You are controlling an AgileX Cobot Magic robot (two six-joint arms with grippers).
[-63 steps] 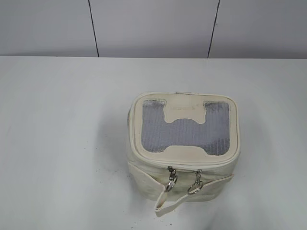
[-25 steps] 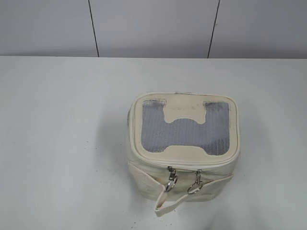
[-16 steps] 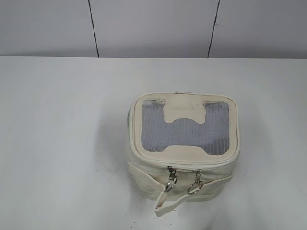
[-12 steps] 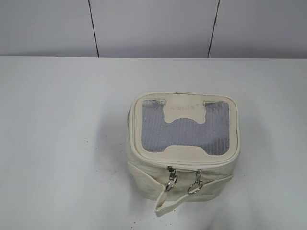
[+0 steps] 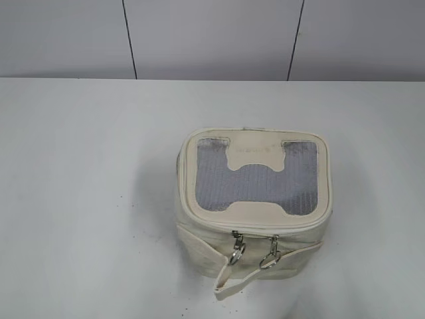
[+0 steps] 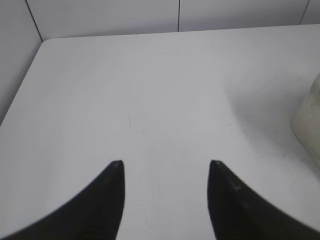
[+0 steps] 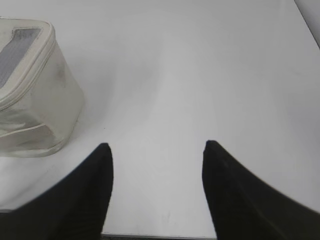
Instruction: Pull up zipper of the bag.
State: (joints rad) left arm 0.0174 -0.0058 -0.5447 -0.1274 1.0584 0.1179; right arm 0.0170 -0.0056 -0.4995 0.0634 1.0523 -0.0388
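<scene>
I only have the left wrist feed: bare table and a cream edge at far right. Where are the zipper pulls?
Observer: Two silver zipper pulls hang side by side on the bag front, facing the exterior camera.
Operator: Is the right claw near them?
Observer: No. The right claw is open over bare table, with the bag to its left.
Operator: Anything loose near the pulls?
Observer: A cream strap droops just below them.

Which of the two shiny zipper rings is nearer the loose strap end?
The left pull on the bag. It hangs just above and right of the strap end, while the right pull dangles farther to the right.
</scene>
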